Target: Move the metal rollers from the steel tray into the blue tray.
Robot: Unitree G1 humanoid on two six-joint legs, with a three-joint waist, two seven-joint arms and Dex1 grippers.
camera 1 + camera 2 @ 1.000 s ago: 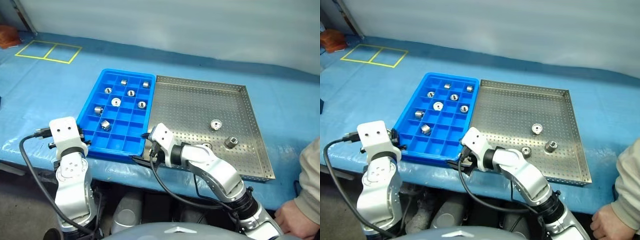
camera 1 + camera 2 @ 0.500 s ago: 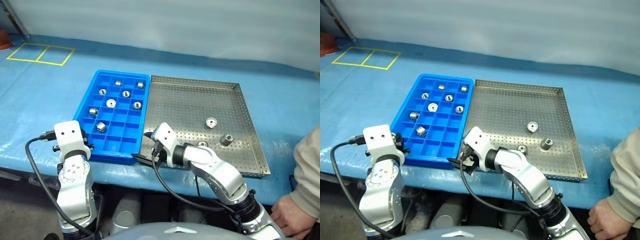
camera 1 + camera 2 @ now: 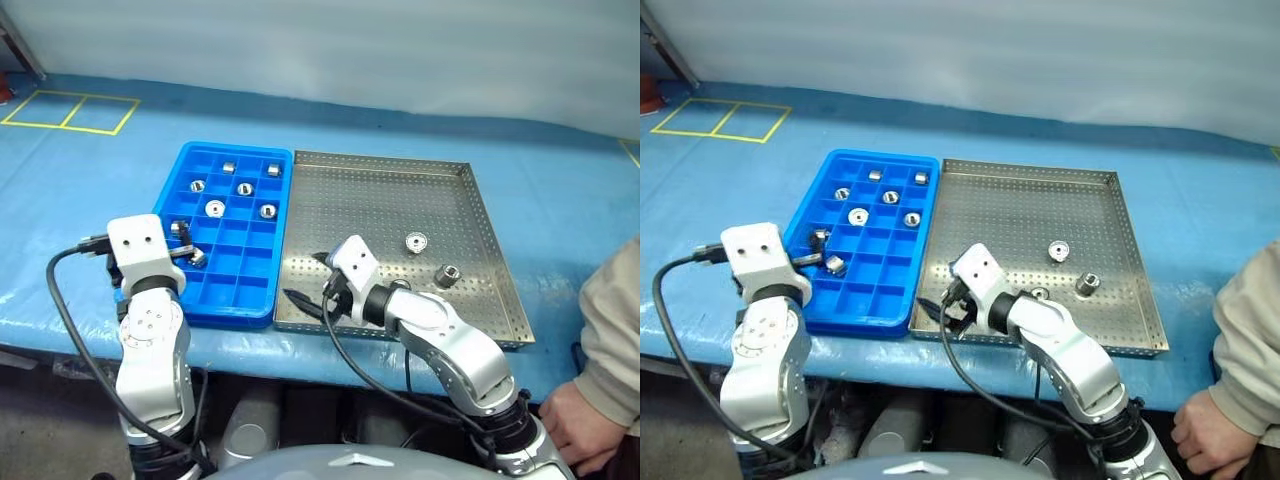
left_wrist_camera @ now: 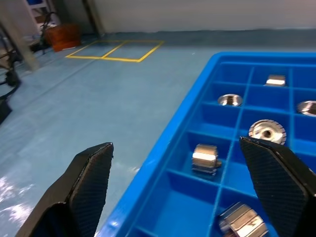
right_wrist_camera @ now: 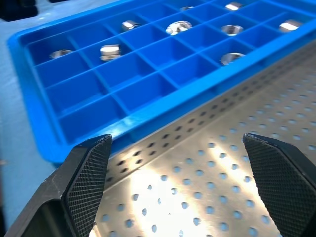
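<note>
Since a second ago the left pincer [image 4: 182,192] has sprung wide and now stands empty over the blue tray [image 3: 262,310], where eight rollers [image 3: 215,208] sit sorted in separate cells. Three rollers [image 3: 416,241] wait in the steel tray [image 3: 380,195]; the right pincer [image 5: 177,187], wide and empty, hovers over its near corner.

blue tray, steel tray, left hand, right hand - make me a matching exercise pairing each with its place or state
Things:
1. blue tray
2. steel tray
3. left hand
4. right hand

Places or states:
A. open over the perforated floor
B. holds three metal rollers
C. open over the near left compartments
D. holds eight rollers in its compartments

Pairs: 1-D, 2-B, 3-C, 4-A
</note>
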